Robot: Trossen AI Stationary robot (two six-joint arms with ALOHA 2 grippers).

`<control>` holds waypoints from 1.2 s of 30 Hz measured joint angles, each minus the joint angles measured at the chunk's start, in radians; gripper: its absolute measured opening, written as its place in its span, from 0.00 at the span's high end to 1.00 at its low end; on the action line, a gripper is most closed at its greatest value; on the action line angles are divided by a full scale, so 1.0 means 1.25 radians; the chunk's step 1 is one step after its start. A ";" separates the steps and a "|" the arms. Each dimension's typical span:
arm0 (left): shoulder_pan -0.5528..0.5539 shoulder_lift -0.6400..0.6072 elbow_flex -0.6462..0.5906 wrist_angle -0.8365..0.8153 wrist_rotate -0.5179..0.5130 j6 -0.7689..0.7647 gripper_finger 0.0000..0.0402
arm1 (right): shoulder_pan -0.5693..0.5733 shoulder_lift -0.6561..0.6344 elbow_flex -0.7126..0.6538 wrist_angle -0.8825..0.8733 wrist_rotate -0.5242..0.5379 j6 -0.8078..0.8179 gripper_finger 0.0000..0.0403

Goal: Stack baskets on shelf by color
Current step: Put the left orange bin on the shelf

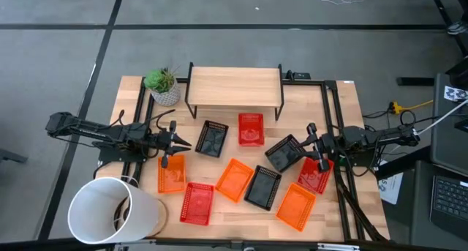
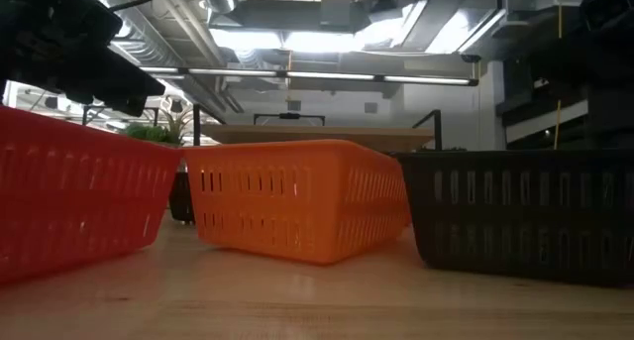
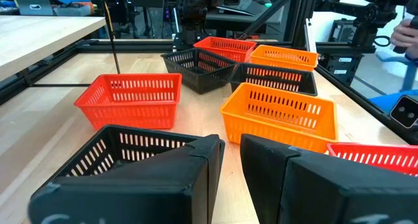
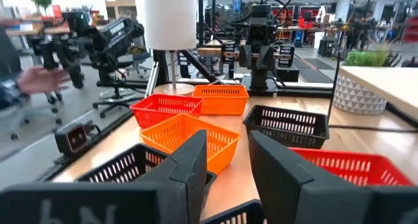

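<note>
All the baskets lie loose on the table, in front of the bare wooden shelf (image 1: 234,86). There are three orange ones (image 1: 234,179), three red ones (image 1: 251,129) and three black ones (image 1: 212,138). My left gripper (image 1: 181,143) hovers level at the table's left, open by a narrow gap (image 3: 232,152), between a black basket (image 3: 98,160) and an orange basket (image 1: 172,172). My right gripper (image 1: 311,136) hovers level at the table's right, open (image 4: 228,152), over a black basket (image 1: 285,152) and a red one (image 1: 316,174). Neither gripper holds anything.
A lamp with a large white shade (image 1: 110,211) stands at the near left corner, and a potted plant (image 1: 162,86) stands left of the shelf. Black frame rails (image 1: 329,112) run along both sides of the table. A person's hand (image 4: 39,77) shows beyond the table.
</note>
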 joint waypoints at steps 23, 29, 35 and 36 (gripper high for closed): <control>0.000 0.000 0.000 0.193 0.006 0.100 0.86 | 0.010 0.000 0.000 0.237 -0.139 0.197 0.71; 0.000 0.000 0.000 0.351 -0.056 0.128 0.86 | 0.040 0.000 0.000 0.256 -0.143 0.199 0.71; 0.000 0.025 0.092 0.227 -0.117 0.166 0.86 | 0.046 0.000 0.000 0.260 -0.142 0.201 0.71; 0.000 0.040 0.122 0.184 -0.111 0.161 0.86 | 0.046 0.000 0.000 0.260 -0.142 0.201 0.71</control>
